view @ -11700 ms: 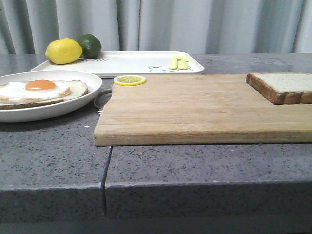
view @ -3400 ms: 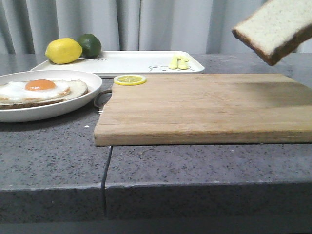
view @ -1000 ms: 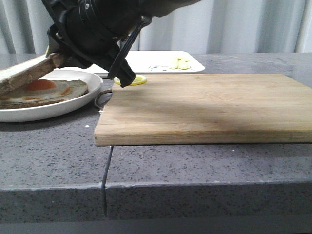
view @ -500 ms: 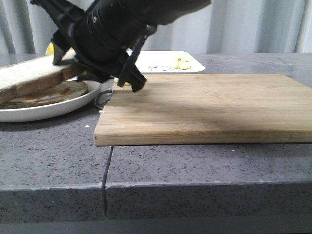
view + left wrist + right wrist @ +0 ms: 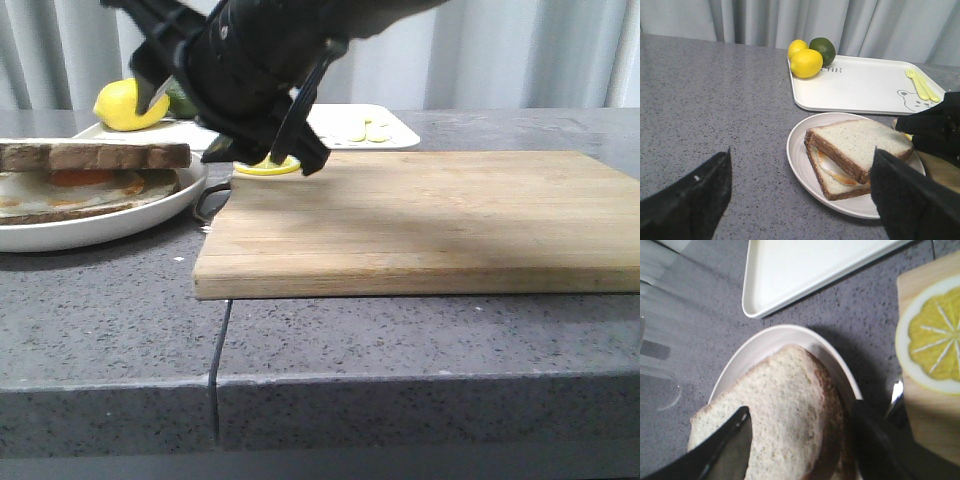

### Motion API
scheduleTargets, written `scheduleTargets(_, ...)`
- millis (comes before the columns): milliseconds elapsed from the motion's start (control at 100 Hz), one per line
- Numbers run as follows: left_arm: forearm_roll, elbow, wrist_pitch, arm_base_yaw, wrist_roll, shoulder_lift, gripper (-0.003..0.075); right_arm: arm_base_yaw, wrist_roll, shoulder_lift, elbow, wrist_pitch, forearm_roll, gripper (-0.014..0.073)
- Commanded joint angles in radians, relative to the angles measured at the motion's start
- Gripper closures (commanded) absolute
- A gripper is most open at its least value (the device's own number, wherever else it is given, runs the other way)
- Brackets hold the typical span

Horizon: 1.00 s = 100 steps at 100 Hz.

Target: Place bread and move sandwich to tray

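My right end effector is spread apart just over the bread, one finger on each side of the slice and neither pressing on it. The bread lies flat on the egg and the brown slice beneath, so the sandwich is assembled on the round white plate, at the near left of the bench.

My left end effector is also spread wide and holds nothing. It hangs on the near side of the plate, looking across it toward the tray. I judge the left arm the better placed for the carry, since the right arm's bulk sits over the corner of the cutting board.

What the next move turns on: the tray lies straight beyond the plate, close to it but not touching, its long side running left to right along the bench. The sandwich has to go away from me, over the far rim of the plate and the tray's low rim.

On the tray, a lemon, a second lemon and a lime crowd the far left corner, and a small yellow fork lies by the bear drawing at the right. The wide middle is bare. A lemon slice rests on the board's corner.
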Motion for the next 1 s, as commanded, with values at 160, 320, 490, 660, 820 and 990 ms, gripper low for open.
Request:
scheduleTargets(160,-0.009,-0.033,-0.078,-0.005,-0.008,0.017,0.0185,-0.04,-0.031,-0.136,-0.033,0.0,-0.022,0.0144)
scheduleTargets(320,-0.009,-0.033,-0.078,-0.005,-0.008,0.017,0.0185,-0.07,-0.041,-0.217,-0.032,0.002,-0.159,0.0144)
scheduleTargets(490,-0.009,-0.033,-0.078,-0.005,-0.008,0.017,0.0185,-0.113,-0.041,-0.321,-0.025,0.007,-0.403,0.0148)
scheduleTargets(660,-0.009,-0.033,-0.078,-0.005,-0.008,0.017,0.0185,-0.188,0.028,-0.452,0.037,0.009,-0.641,0.0148)
scheduleTargets(820,-0.009,-0.033,-0.078,-0.005,-0.008,0.017,0.0185,-0.285,0.187,-0.605,0.158,0.032,-0.896,0.0148)
scheduleTargets(990,-0.009,-0.033,-0.078,-0.005,-0.008,0.017,0.0185,-0.397,0.366,-0.788,0.314,0.052,-1.163,0.0148)
